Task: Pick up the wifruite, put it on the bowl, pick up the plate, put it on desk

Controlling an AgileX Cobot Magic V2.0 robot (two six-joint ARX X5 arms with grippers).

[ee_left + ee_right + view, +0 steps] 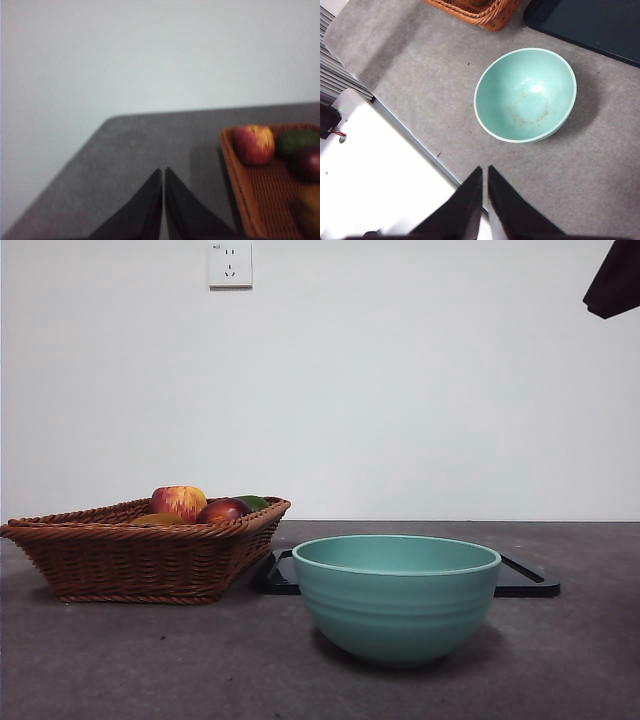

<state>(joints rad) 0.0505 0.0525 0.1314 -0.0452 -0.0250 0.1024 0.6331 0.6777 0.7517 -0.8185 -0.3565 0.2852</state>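
The golden-brown wifruite (155, 521) lies in a wicker basket (140, 560) at the left, beside a red-yellow apple (179, 502) and a dark red fruit (222, 511). It also shows blurred in the left wrist view (307, 212). The mint-green bowl (395, 595) stands empty on the grey desk (150, 670), right of the basket. A flat black plate (525, 580) lies behind the bowl. My left gripper (163, 170) is shut and empty, above the desk beside the basket (240, 200). My right gripper (485, 169) is shut and empty, high above the desk's edge near the bowl (525, 95).
A green fruit (253, 502) lies at the back of the basket. A black arm tip (612, 280) shows at the top right corner. A white surface (380, 175) borders the desk near the right gripper. A white wall stands behind.
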